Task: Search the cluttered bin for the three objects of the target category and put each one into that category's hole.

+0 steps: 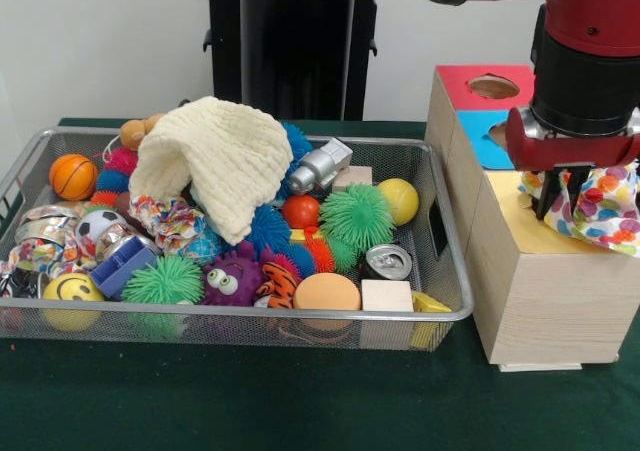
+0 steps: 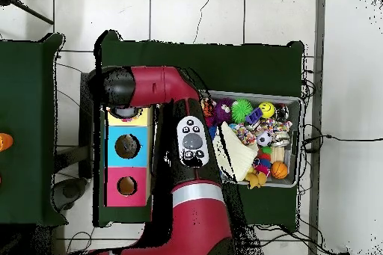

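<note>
Green cloth covers the counter (image 1: 300, 401), with a wire bin (image 1: 445, 271) at the front view's 9 o'clock side and a wooden box (image 1: 545, 301) at 3 o'clock. Over the box's near end the pincer (image 1: 562, 199) hangs with its dark fingers (image 1: 546, 203) closed on a dotted cloth bag (image 1: 600, 209), which bunches out toward 3 o'clock above the yellow section. Behind it the box top shows a blue panel (image 1: 490, 139) and a red panel with a round hole (image 1: 493, 87).

Inside the bin, a cream knitted cloth (image 1: 215, 151) drapes over the heap at 11 o'clock; a green spiky ball (image 1: 357, 216), a yellow ball (image 1: 399, 200), a small basketball (image 1: 73, 176), a smiley ball (image 1: 72, 293), a tin can (image 1: 387, 262) and a wooden block (image 1: 386, 296) lie around it.

From overhead the arm (image 2: 191, 192) hides the pincer and bag. That view does show the box's three panels in a row, yellow (image 2: 126, 120), blue (image 2: 127, 147) and red (image 2: 126, 185), plus the white tiled floor (image 2: 194, 13).
</note>
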Controlling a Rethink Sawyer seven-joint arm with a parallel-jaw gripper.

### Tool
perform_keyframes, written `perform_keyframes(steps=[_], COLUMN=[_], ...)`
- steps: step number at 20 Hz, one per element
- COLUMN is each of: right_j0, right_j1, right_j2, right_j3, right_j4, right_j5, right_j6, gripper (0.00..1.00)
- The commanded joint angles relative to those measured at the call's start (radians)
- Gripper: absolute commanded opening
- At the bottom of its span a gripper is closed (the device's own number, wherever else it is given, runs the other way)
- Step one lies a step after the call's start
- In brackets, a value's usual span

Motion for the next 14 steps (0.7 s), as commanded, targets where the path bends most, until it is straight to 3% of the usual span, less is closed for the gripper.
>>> perform_keyframes(steps=[1, 14], right_j0=[-0.018, -0.007], right_j1=[0.095, -0.023], right_j2=[-0.041, -0.065], right_j3=[0.182, 0.239], right_j4=[-0.020, 0.011], right_j5=[-0.085, -0.116], right_j6=[0.194, 0.177], gripper=[0.00, 0.00])
